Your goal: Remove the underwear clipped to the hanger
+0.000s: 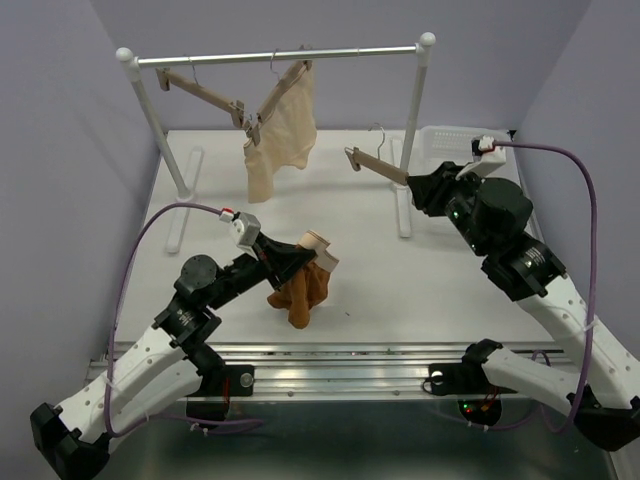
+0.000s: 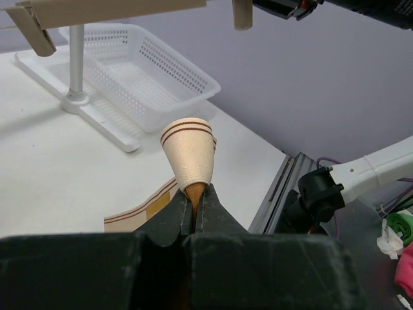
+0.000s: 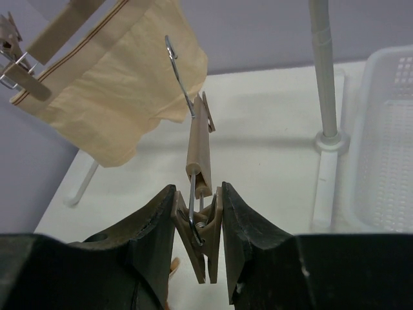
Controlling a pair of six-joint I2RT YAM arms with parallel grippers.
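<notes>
The white table (image 1: pixel 420 290) carries a clothes rack (image 1: pixel 280 55) along its 12 o'clock edge and a white mesh basket (image 1: pixel 445 140) near 2 o'clock. From the rail hang a pale cream underwear (image 1: pixel 285 125) on its own hanger and a bare wooden hanger (image 1: pixel 200 90) beside it; neither belongs to the job.

The rust-brown underwear (image 1: pixel 298 290) is bunched at about 7 o'clock from the table's middle, its lower folds hanging above the surface. It is well apart from the hanger (image 1: pixel 378 168), which is held off the rail near 1 o'clock.

The left gripper (image 2: pixel 195 194) has its jaws almost together, pinching the fabric just under the striped waistband (image 2: pixel 187 152). The right gripper (image 3: pixel 197 206) has its jaws drawn in on the hanger's near-end clip (image 3: pixel 201 245), pressing it from both sides; nothing shows in either clip.

The unclipping looks complete. At most, garment and hanger remain to be set down and let go.
</notes>
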